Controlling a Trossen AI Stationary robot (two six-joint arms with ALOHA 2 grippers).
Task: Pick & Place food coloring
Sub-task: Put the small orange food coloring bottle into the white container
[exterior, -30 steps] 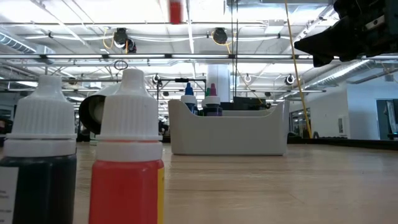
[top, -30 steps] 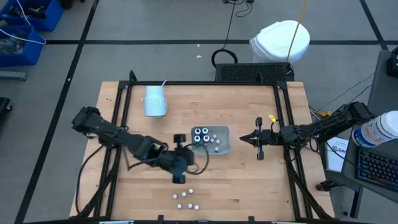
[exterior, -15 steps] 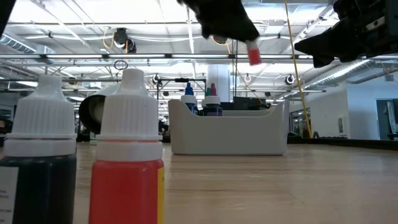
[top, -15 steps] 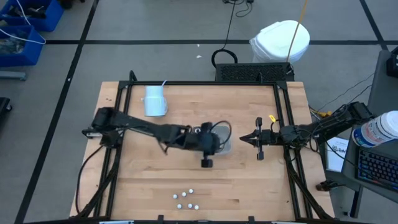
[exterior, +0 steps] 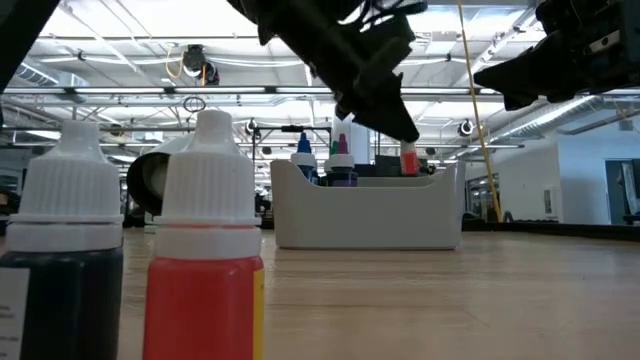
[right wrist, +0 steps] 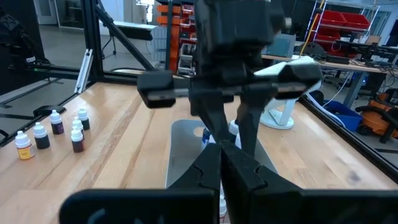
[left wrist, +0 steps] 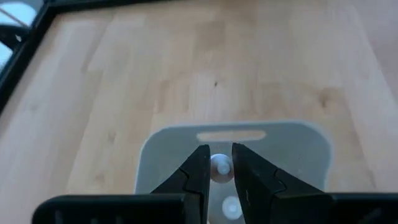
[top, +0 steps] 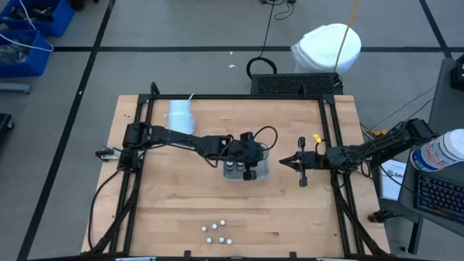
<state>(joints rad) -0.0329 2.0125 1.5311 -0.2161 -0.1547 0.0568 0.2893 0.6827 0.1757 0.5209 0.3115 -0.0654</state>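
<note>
The left gripper (top: 248,168) hangs over the grey tray (top: 264,171) in the middle of the desk (top: 290,217), its fingers (left wrist: 194,171) closed narrowly on a small white-capped, red-bodied food coloring bottle (exterior: 408,160). It holds the bottle upright by the cap, so the body hangs free just above the tray's rim, probably so it can be set down standing among the bottles already there. In the tray stand dark bottles with white and teal tops (top: 233,168), grouped at its left end, with more white-capped bottles in the right part. Six more small bottles (top: 217,233) wait in a cluster at the near edge of the desk, well apart from the tray. The right gripper (top: 285,162) rests just right of the tray, fingers fully shut and empty, clear of the left arm's work. A white lamp-like stand is far left.
</note>
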